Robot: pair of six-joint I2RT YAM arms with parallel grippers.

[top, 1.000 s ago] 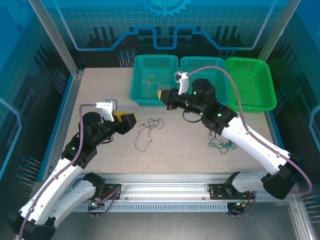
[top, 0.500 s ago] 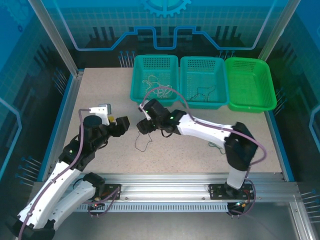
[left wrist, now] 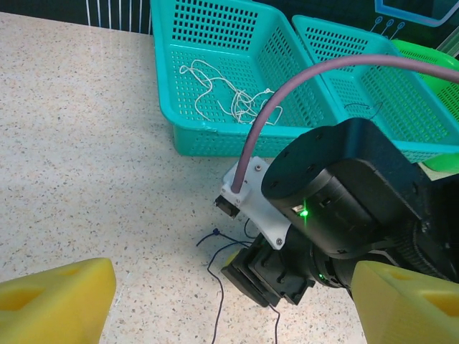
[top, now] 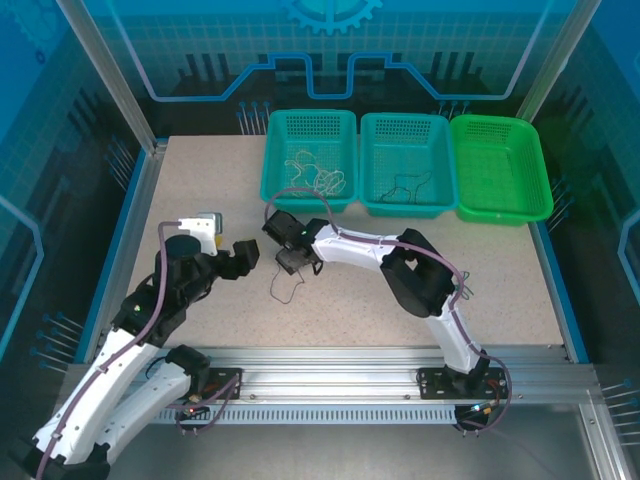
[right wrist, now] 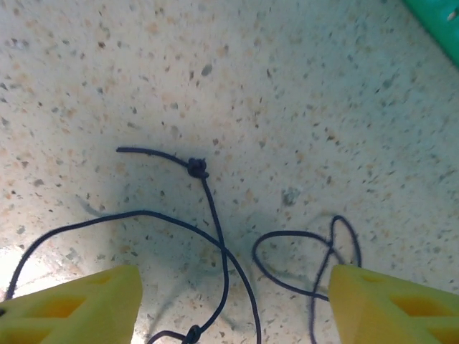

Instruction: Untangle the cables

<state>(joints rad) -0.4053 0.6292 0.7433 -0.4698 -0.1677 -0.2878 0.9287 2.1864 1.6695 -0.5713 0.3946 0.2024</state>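
Observation:
A thin dark cable (top: 283, 288) lies in loose loops on the speckled table. My right gripper (top: 291, 265) hangs just above its upper end, pointing down. In the right wrist view the right gripper (right wrist: 233, 308) is open, and the dark cable (right wrist: 215, 229), with small knots, runs between the yellow fingers (right wrist: 72, 304) without touching them. My left gripper (top: 248, 253) is open a little to the left, holding nothing. In the left wrist view the left gripper (left wrist: 229, 308) faces the right arm's wrist (left wrist: 337, 208) and the dark cable (left wrist: 215, 247). A pale beige cable (top: 320, 175) lies in the left teal basket.
Three baskets stand along the back: a left teal basket (top: 275, 185), a middle teal basket (top: 440, 200) with a thin dark wire (top: 405, 185), and a green basket (top: 500, 170). The right arm stretches low across the table's middle. Blue rails edge the table.
The right arm has swung from the baskets leftward and down over the dark cable. The left gripper has shifted slightly and turned toward it.

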